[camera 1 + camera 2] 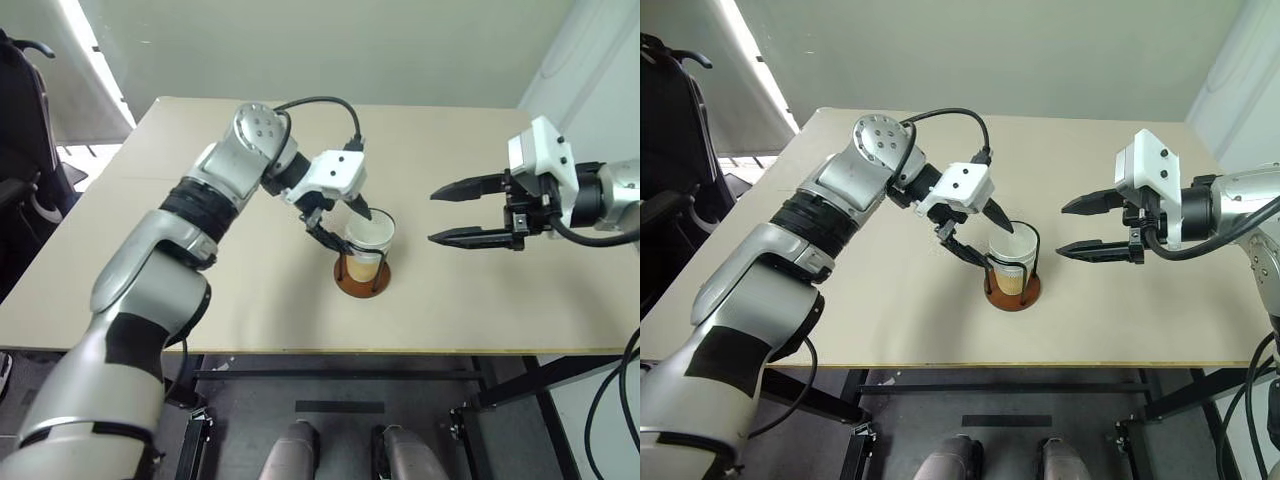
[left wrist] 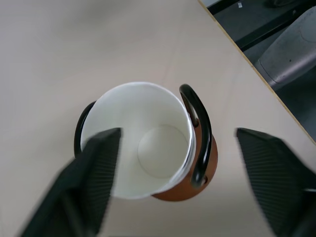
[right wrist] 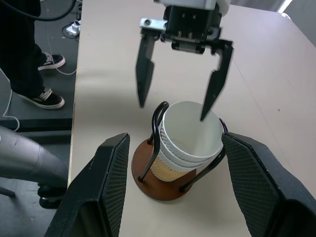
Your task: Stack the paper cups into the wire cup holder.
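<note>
Mid-table, paper cups [image 3: 190, 136] nested in wire cup holder [image 3: 159, 180], table [image 1: 120, 280] edges distant

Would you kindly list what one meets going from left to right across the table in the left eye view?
Left gripper → paper cups stacked in the wire cup holder → right gripper.

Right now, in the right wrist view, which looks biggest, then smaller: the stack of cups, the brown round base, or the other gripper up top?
As they look in that view:
1. The left gripper, jaws spread wide, though nearness to the camera may mislead.
2. The paper cups.
3. The wire cup holder's base, partly hidden under the cups.
</note>
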